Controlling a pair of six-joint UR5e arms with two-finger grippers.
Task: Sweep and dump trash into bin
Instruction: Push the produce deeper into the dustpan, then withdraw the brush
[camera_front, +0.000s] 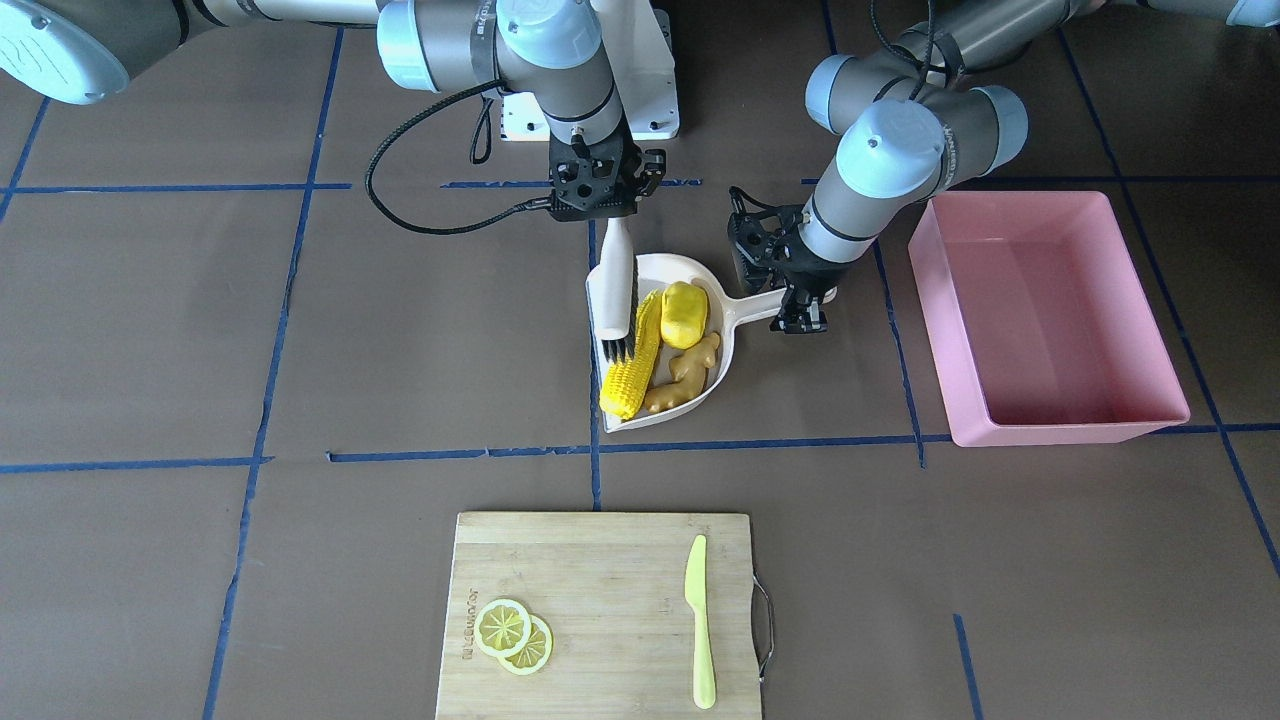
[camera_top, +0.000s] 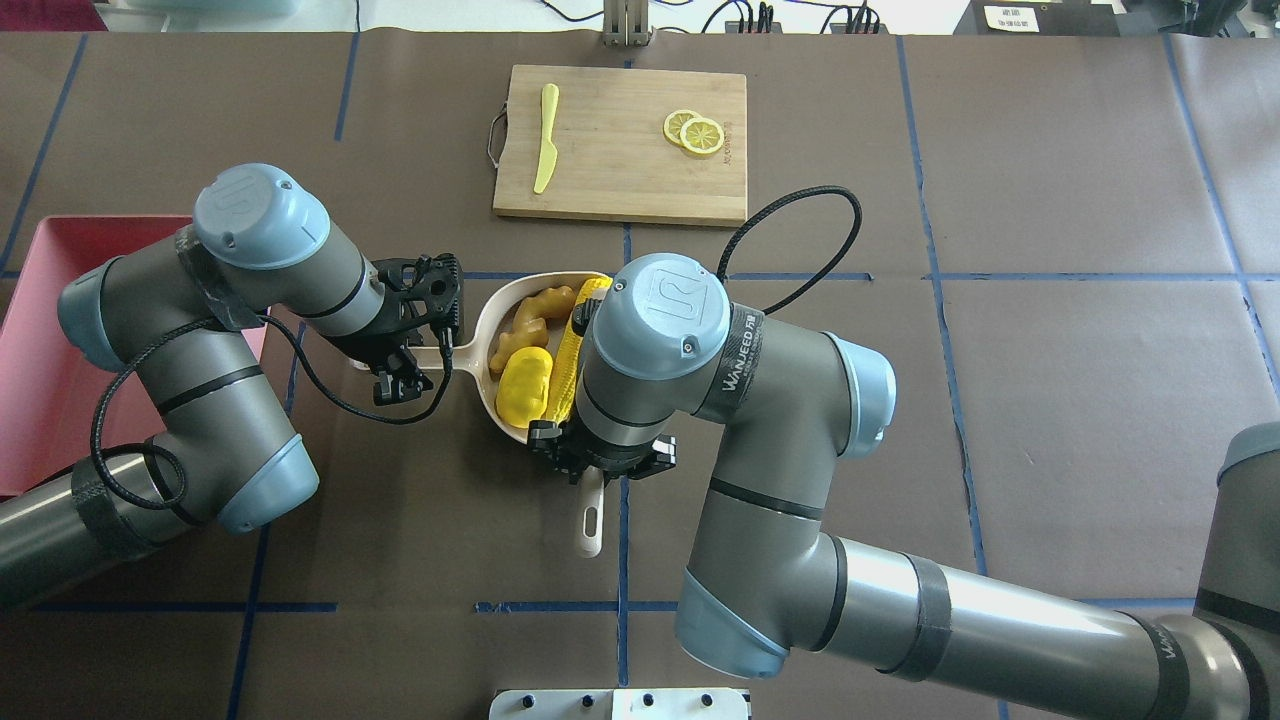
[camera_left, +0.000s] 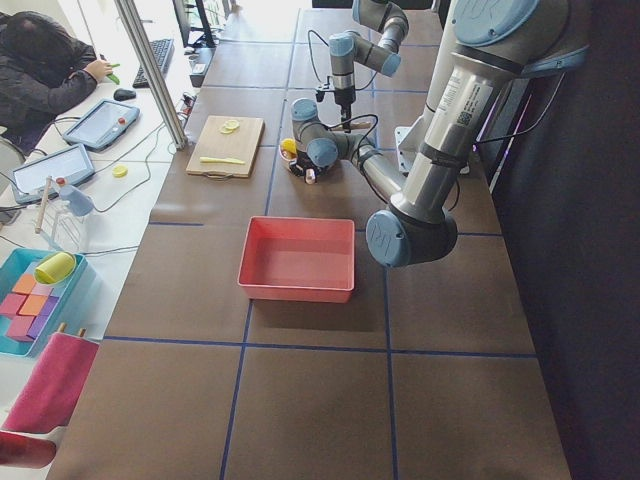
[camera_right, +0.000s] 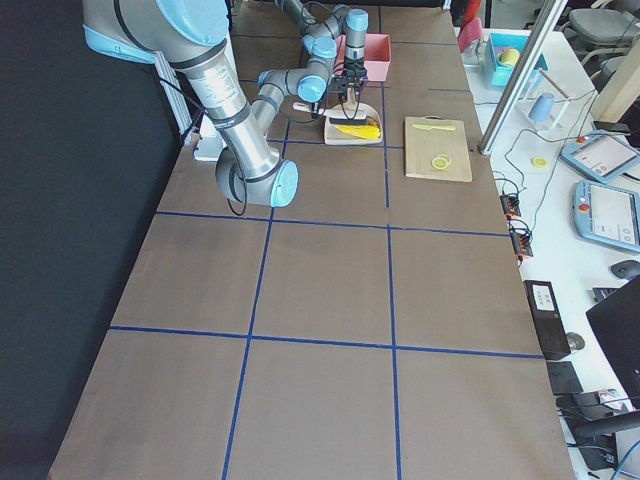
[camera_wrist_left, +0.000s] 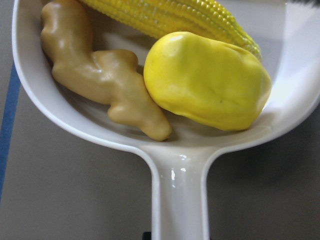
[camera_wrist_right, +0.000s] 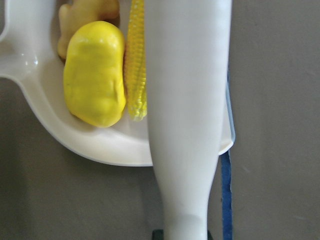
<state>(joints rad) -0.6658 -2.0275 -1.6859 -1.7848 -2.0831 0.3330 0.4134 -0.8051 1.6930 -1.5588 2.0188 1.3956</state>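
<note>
The trash lies inside the cream dustpan (camera_front: 728, 318): a corn cob (camera_front: 632, 355), a rounded yellow potato (camera_front: 684, 313) and a tan ginger root (camera_front: 685, 375). My left gripper (camera_front: 803, 306) is shut on the dustpan's handle (camera_wrist_left: 180, 200), which runs toward it. My right gripper (camera_front: 607, 212) is shut on a white brush (camera_front: 616, 285); its black bristles rest at the dustpan's open edge beside the corn. The pink bin (camera_front: 1060, 432) stands empty on the table, just past the left arm. From overhead, the right arm covers part of the dustpan and the bin (camera_top: 40, 340) shows at the left edge.
A wooden cutting board (camera_front: 600, 560) across the table carries two lemon slices (camera_front: 512, 635) and a yellow-green knife (camera_front: 700, 620). The white robot base (camera_front: 655, 100) is behind the dustpan. A person (camera_left: 45, 60) sits at a side desk beyond the table.
</note>
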